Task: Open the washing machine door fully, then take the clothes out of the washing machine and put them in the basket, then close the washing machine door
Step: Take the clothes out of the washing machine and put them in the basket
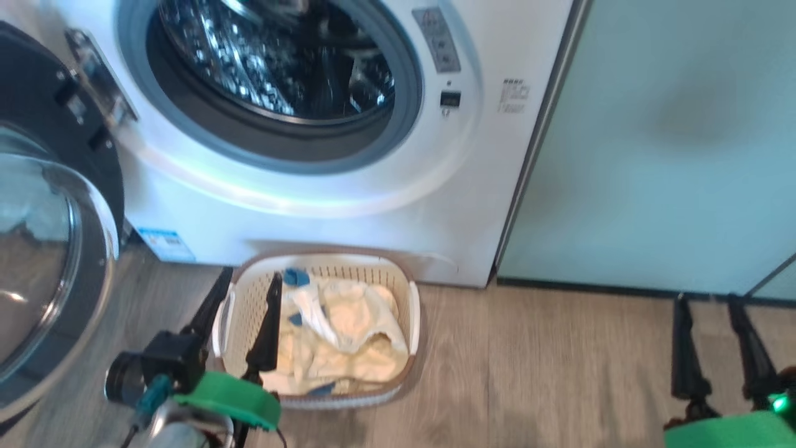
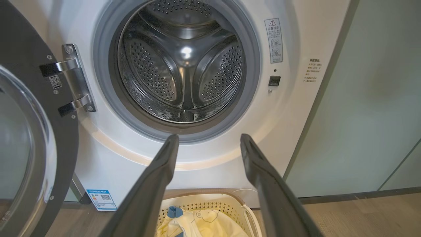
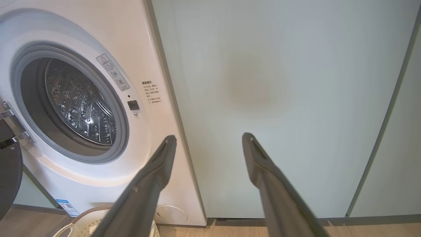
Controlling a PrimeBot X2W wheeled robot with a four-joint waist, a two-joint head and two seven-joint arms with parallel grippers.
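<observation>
Head view first. Finds the left claw [image 1: 250, 275] spread and empty, its fingers over the left side of the basket [image 1: 415, 311], beside the clothes [image 1: 348, 336] heaped inside; cannot tell whether touching. Places the washing machine [image 1: 348, 218] straight ahead of that claw, with the basket against its foot and the drum [image 1: 280, 56] up beyond the fingertips. Puts the washing machine door [image 1: 50, 236] hard to the claw's left, swung wide, with its glass bowl bulging toward the claw. Sets the right claw [image 1: 708, 300], likewise spread and holding nothing, well off to the right, before the pale green cabinet panel [image 1: 653, 155].

Left wrist view next. Looks between the parted fingers into the drum: steel ribs and holes, no garment to be seen. Shows the door at the claw's left, hung on its hinge [image 2: 77, 79] beside the opening, with basket and clothes below the fingers.

Right wrist view last. Aims at the cabinet panel, with the machine to the claw's left and a sliver of door further left again.

Reads as unloading done, only the closing left. Turns on one fact: door to the left of the left claw, far nearer that arm than the other. Calls for reaching behind its free edge and sweeping rightward toward the opening.
</observation>
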